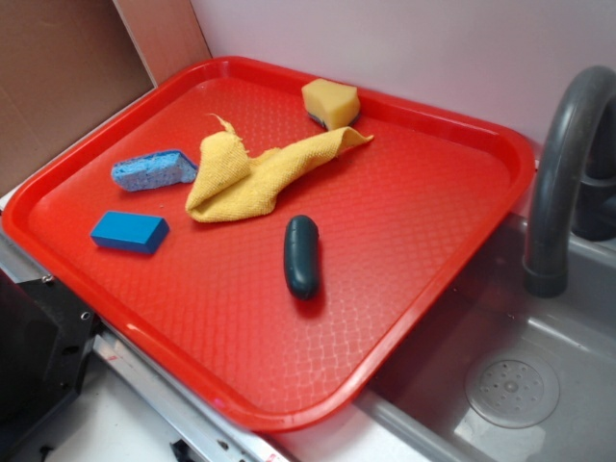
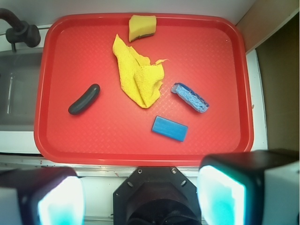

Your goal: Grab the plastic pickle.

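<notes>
Tray: one plastic pickle, two sponges, one blue block, one yellow cloth; tool spread wide, empty.

Red tray w/ clutter, beside a grey sink

Red tray holds: crumpled yellow cloth approx. mid-tray; yellow sponge near far rim, just beside the cloth's tip; light blue sponge next to the cloth on the opp. side; blue rectangular block lying flat, near that sponge but apart from it. Grey sink w/ round drain sits by the tray's edge; dark grey curved faucet rises over it. Brown board behind tray corner.
</notes>
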`<state>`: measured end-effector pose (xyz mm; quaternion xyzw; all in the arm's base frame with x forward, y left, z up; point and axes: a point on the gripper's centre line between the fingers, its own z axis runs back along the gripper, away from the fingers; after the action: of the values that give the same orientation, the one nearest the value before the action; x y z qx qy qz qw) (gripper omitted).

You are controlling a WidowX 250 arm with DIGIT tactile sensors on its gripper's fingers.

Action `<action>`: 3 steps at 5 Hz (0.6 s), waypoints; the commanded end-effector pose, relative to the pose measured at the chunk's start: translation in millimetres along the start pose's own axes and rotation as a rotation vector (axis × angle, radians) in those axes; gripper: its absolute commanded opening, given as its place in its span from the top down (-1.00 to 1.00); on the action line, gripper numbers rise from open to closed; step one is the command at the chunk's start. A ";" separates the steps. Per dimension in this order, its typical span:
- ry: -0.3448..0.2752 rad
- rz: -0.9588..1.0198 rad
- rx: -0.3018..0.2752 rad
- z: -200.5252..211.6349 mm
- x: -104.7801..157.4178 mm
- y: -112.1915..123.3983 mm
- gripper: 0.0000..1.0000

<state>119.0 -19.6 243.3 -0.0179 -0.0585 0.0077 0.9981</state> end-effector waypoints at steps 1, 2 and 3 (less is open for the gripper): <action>0.000 0.000 0.000 0.0 0.0 0.0 -1.00; -0.020 0.174 0.042 -9.9 7.3 -4.8 -1.00; -0.001 0.417 0.112 -26.1 16.6 -12.7 -1.00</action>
<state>137.8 -33.1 214.9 0.0303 -0.0446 0.2220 0.9735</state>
